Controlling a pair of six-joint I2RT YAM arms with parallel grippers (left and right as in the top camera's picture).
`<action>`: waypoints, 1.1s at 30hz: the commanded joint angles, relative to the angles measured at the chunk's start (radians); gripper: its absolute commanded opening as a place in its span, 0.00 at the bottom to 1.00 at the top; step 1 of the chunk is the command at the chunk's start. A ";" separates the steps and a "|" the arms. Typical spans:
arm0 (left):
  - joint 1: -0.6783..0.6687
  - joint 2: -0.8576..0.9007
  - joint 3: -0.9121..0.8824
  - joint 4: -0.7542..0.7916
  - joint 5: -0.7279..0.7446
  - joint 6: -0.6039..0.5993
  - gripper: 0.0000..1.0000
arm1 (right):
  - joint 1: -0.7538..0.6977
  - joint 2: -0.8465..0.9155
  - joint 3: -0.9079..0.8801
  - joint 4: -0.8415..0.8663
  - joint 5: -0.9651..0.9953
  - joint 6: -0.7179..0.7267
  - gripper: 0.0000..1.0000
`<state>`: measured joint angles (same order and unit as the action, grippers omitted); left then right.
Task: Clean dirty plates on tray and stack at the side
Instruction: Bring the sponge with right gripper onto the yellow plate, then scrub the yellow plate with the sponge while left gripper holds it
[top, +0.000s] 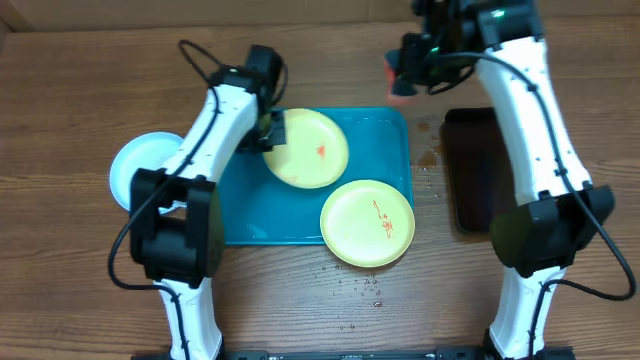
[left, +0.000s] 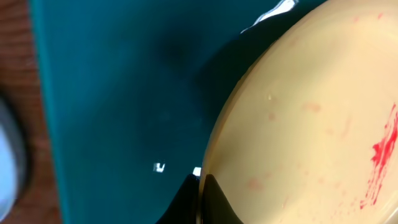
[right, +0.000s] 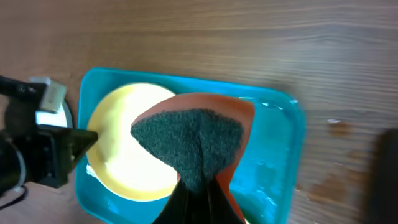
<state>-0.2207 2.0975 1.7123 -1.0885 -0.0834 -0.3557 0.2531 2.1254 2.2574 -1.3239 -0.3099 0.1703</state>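
A pale yellow-green plate (top: 305, 148) with a red smear is held just above the turquoise tray (top: 250, 215). My left gripper (top: 272, 130) is shut on this plate's left rim; in the left wrist view the fingers (left: 200, 190) pinch the plate (left: 311, 124) edge over the tray (left: 124, 93). A second smeared yellow-green plate (top: 367, 222) overlaps the tray's front right corner. A light blue-white plate (top: 135, 170) lies on the table to the left of the tray. My right gripper (top: 400, 75) is shut on an orange and dark green sponge (right: 186, 137) above the tray's far right corner (right: 273, 155).
A glossy black tray (top: 470, 170) lies to the right of the turquoise tray. Water drops (top: 360, 285) are scattered on the wooden table in front of the tray, and wet marks (top: 432, 150) lie between the two trays.
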 joint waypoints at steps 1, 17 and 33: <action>0.033 -0.016 -0.077 0.018 -0.016 0.010 0.04 | 0.085 -0.036 -0.096 0.075 -0.006 0.045 0.04; 0.105 -0.016 -0.271 0.241 0.054 0.043 0.04 | 0.324 -0.026 -0.533 0.580 0.190 0.172 0.04; 0.110 -0.016 -0.271 0.251 0.130 0.132 0.04 | 0.350 0.133 -0.542 0.677 0.184 0.305 0.04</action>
<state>-0.1104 2.0754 1.4704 -0.8398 0.0341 -0.2543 0.5964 2.2520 1.7126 -0.6609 -0.1238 0.3981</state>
